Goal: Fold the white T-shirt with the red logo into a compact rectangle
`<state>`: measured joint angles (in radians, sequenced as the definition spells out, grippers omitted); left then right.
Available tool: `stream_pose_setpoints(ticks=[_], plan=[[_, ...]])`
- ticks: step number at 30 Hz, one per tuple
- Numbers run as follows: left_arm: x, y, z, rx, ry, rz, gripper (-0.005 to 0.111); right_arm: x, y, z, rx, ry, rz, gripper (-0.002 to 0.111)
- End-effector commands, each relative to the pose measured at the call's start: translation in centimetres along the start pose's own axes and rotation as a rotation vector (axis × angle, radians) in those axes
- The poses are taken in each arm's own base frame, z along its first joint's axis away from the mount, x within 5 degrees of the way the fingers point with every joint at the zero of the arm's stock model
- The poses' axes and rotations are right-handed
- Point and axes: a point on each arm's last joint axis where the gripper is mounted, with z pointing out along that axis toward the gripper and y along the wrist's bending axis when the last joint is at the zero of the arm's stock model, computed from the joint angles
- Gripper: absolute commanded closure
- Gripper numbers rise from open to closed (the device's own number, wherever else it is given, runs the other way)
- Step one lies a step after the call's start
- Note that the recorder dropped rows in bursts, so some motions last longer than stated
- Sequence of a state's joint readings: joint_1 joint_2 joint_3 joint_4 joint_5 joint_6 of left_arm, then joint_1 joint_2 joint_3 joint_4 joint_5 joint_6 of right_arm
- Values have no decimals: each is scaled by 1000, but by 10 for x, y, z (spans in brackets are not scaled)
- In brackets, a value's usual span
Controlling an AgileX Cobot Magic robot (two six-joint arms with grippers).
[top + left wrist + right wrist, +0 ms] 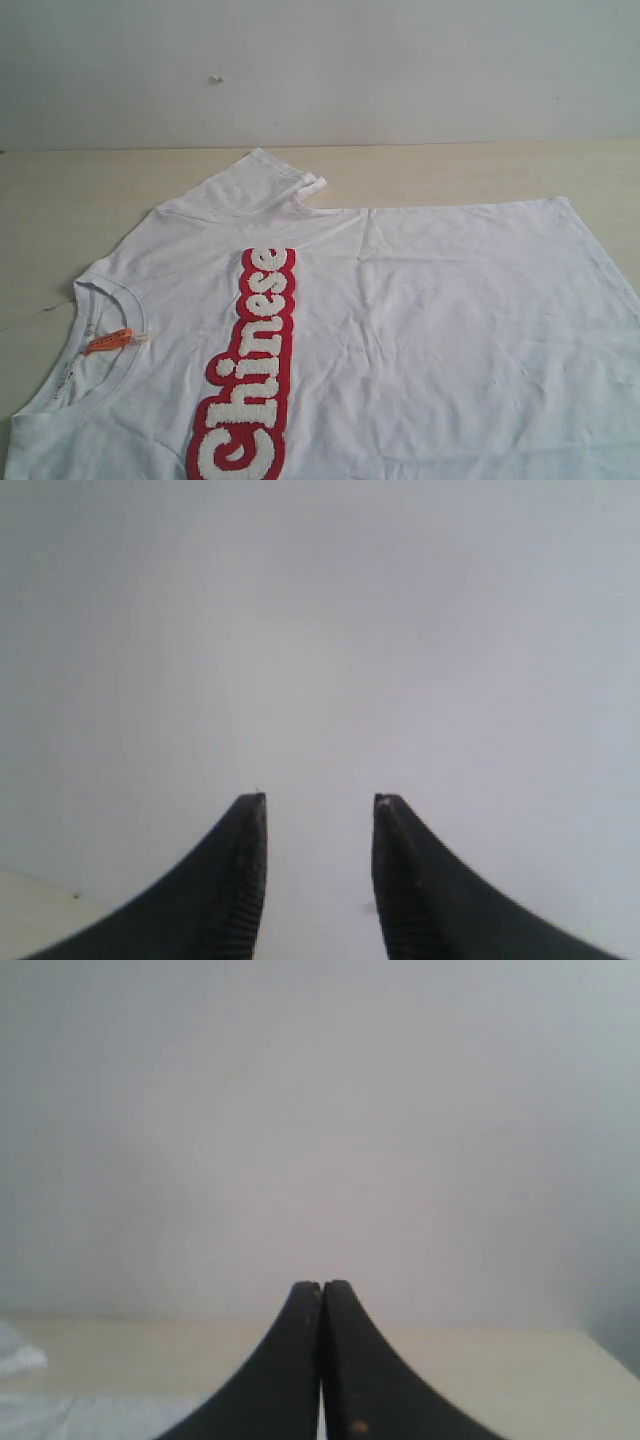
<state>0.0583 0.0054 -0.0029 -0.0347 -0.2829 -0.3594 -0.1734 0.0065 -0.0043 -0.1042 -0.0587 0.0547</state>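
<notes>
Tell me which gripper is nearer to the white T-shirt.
Right, probably. The right gripper, jaws shut, has a bit of the white T-shirt in its wrist view; the left gripper, jaws open, faces only wall and table.

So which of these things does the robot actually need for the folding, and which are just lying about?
For the job:
white T-shirt, spread out
red logo on the shirt
left gripper, open
right gripper, shut, holding nothing

Just there:
pale tabletop under the shirt
orange neck tag at the collar
grey wall behind
</notes>
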Motion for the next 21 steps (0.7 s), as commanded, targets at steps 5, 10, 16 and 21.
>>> stream_pose_setpoints(ticks=[5,10,16,21], plan=[[-19,-6,-3,102,-202,-265,70,-43,2,-12,-51,-503,94,108],[-22,-8,-4,135,-237,-360,70,-62,4,-26,-109,-765,168,108],[-23,-8,-4,154,-243,-439,70,-76,-3,-44,-144,-1015,319,108],[-23,-9,-4,169,-234,-524,70,-78,-21,-52,-131,-1143,656,108]])
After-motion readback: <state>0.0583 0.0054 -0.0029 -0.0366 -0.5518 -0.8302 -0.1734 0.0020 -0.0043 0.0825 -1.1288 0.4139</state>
